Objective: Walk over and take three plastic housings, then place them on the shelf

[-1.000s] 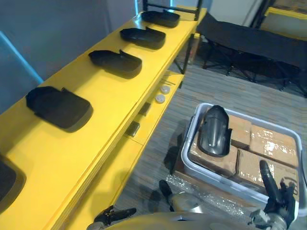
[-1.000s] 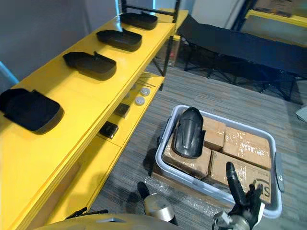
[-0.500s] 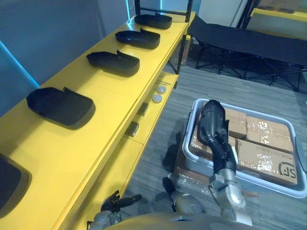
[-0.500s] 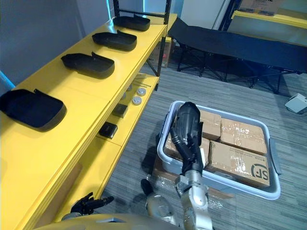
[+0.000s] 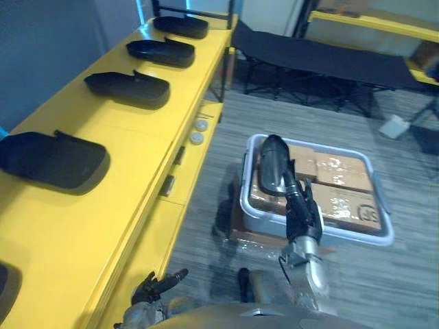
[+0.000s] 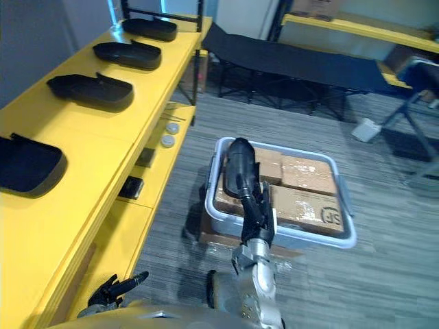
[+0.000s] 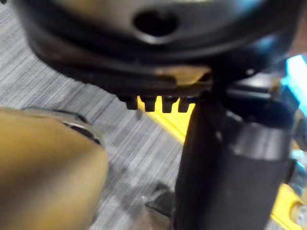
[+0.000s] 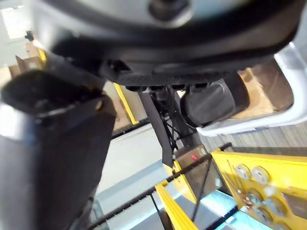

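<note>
Plastic housing (image 5: 272, 163) lies lengthwise, pointing away (atop boxes (image 5: 336, 171))

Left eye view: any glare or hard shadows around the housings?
Left eye view: cyan light glares off the far end of the yellow shelf; the black housings on it cast only soft shadows; tape on the cartons in the grey bin shines. Right eye view: same glare; the housing in the bin stands dark against the cartons.
</note>
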You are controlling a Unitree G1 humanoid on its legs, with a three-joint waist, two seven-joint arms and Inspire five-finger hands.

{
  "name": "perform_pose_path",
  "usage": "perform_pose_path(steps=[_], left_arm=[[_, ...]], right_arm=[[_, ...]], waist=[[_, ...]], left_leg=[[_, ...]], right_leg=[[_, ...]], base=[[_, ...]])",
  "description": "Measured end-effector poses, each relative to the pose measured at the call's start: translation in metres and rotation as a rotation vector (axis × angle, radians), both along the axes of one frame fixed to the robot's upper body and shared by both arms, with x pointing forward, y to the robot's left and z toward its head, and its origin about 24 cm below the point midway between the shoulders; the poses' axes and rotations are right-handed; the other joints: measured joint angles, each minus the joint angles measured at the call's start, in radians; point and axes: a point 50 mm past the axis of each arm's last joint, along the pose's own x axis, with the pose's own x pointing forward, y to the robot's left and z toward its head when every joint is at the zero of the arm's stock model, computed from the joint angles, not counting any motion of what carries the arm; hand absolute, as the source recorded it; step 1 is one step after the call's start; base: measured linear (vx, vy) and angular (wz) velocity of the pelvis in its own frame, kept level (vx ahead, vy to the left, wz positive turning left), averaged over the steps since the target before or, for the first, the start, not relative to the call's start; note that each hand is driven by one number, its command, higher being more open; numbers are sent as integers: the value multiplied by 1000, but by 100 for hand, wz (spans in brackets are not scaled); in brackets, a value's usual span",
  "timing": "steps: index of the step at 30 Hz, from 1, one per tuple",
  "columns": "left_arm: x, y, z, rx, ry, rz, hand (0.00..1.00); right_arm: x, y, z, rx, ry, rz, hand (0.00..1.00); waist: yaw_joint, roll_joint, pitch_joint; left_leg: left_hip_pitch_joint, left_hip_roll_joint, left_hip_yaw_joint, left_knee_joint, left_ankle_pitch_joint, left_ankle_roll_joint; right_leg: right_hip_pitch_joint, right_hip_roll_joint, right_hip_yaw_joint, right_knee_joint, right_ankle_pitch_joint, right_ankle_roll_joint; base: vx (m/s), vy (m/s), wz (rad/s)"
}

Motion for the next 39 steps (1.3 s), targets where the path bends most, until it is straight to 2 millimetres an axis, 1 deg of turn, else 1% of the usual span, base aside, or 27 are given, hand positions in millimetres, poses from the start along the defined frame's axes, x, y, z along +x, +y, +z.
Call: perform_pose_path(steps=[1,2,3,4,5,6,7,8,9,10,11,12,13,15,16,18,20,22,25,28,29,30,31,33,36,38,39], left_arm=[[-4,4,0,-8,6,30,100],[-8,7,-1,-25,13,66,100],[-13,7,-2,-39,23,100,100],[-16,8,-3,-42,30,119,100],[-21,10,-3,-34,43,165,100],[-23,18,-2,1,50,189,100],[-24,20,-2,15,55,215,100],[-16,16,-2,21,43,244,100],[-7,6,-2,8,21,248,100],[-6,4,-2,5,7,247,100],[-5,2,-1,12,-20,242,100],[-4,-2,0,17,-39,233,100],[0,-9,2,13,-60,209,100],[5,-15,4,2,-82,174,100],[6,-18,4,-1,-90,157,100],[7,-18,5,3,-92,140,100],[11,-15,8,42,-100,70,100],[13,-10,10,77,-104,25,100],[18,-8,12,100,-112,-33,100],[27,-8,14,96,-134,-51,100],[30,-8,16,96,-148,-53,100],[38,-8,20,94,-188,-63,100],[43,-8,22,93,-207,-69,100],[55,-10,28,91,-256,-83,100],[61,-9,33,99,-295,-86,100],[61,-4,34,112,-297,-97,100],[60,-4,33,111,-291,-97,100]], right_arm=[[1,1,-1,0,7,4,100],[-2,1,-5,-31,31,12,100],[-5,1,-8,-74,51,23,100],[-7,0,-9,-100,59,30,100],[-9,0,-11,-135,81,48,100],[-9,0,-13,-144,96,60,100],[-10,-3,-13,-156,106,61,100],[-10,-13,-14,-213,122,64,100],[-13,-30,-15,-262,152,54,100],[-18,-38,-17,-274,171,45,100],[-32,-54,-20,-282,206,5,100],[-41,-64,-20,-281,216,-28,100],[-44,-79,-14,-295,204,-79,100],[-41,-92,-7,-329,184,-115,100],[-39,-97,-4,-347,177,-128,100],[-36,-96,-3,-350,168,-141,100],[-29,-91,-2,-384,166,-131,100],[-21,-86,-6,-403,178,-105,100],[2,-79,-14,-394,196,-62,100],[34,-82,-9,-497,219,-7,100],[49,-84,-2,-513,215,-1,100],[75,-90,13,-543,208,-15,100],[87,-94,21,-561,203,-27,100],[124,-109,55,-636,196,-73,100],[152,-119,95,-695,147,-119,100],[173,-124,136,-759,96,-140,100],[177,-125,145,-778,87,-145,100]], waist=[[2,-7,2],[5,-18,1],[9,-24,2],[10,-29,4],[9,-48,3],[10,-78,1],[11,-88,-2],[0,-81,2],[-18,-38,29],[-24,-30,33],[-26,-32,38],[-25,-26,35],[-27,-14,31],[-28,0,35],[-27,8,34],[-26,6,28],[-22,-15,37],[-13,-21,37],[4,-22,38],[29,-19,53],[35,-18,72],[48,-17,108],[56,-16,126],[85,1,180],[111,14,224],[130,23,274],[137,24,282]], left_leg=[[-1,4,5,4,0,-3],[0,21,16,9,-4,-17],[2,40,35,16,-6,-39],[1,50,45,19,-7,-50],[1,66,60,24,-10,-73],[-4,69,68,28,-8,-92],[-16,70,68,33,-7,-95],[-39,93,66,58,0,-103],[-57,126,69,91,34,-70],[-62,131,80,106,62,-55],[-69,134,104,133,124,-37],[-63,125,130,120,126,-37],[-64,83,138,65,125,-46],[-69,27,134,-23,129,-64],[-69,-11,112,-93,162,-60],[-40,-40,98,-155,163,-57],[-34,-60,111,-169,171,-50],[-36,-72,113,-169,172,-47],[-51,-80,107,-156,168,-39],[-112,-79,52,-117,162,-32],[-133,-78,36,-101,161,-30],[-165,-77,14,-75,160,-28],[-177,-76,7,-64,159,-26],[-224,-75,-21,-19,153,-16],[-274,-76,-44,16,152,-12],[-300,-76,-69,44,151,-8],[-309,-77,-76,48,151,-7]], right_leg=[[9,-54,1,39,-11,20],[22,-107,-4,46,-7,26],[34,-155,-31,22,7,57],[50,-176,-58,-6,5,116],[91,-201,-123,-98,5,246],[133,-209,-182,-188,12,300],[152,-214,-211,-223,-33,312],[167,-195,-247,-264,-78,301],[198,-169,-282,-289,-69,278],[221,-165,-294,-310,-72,274],[269,-170,-311,-353,-66,259],[290,-178,-314,-377,-62,252],[294,-187,-312,-401,-54,244],[292,-183,-298,-429,-35,240],[291,-175,-286,-439,-28,241],[288,-167,-273,-440,-25,247],[284,-176,-257,-463,-8,258],[290,-180,-249,-498,17,261],[302,-180,-244,-547,51,262],[280,-178,-262,-558,68,257],[276,-177,-271,-558,72,256],[267,-177,-288,-559,82,252],[265,-177,-292,-559,87,252],[252,-178,-312,-557,98,253],[232,-179,-329,-556,110,253],[230,-180,-347,-552,111,254],[226,-180,-351,-550,111,254]], base=[[-3,-33,-40],[34,-89,-50],[34,-104,-51],[30,-169,-55],[51,-258,-44],[60,-309,-38],[89,-369,-22],[75,-347,14],[89,-386,30],[94,-336,52],[91,-272,32],[96,-211,14],[81,-132,-16],[50,-62,-33],[10,8,-34],[12,20,-24],[-46,47,-17],[-46,62,-16],[-47,29,-5],[-65,-18,16],[-125,-12,32],[-137,-5,34],[-158,5,35],[-172,21,30],[-113,23,23],[-92,23,22],[-68,28,23]])
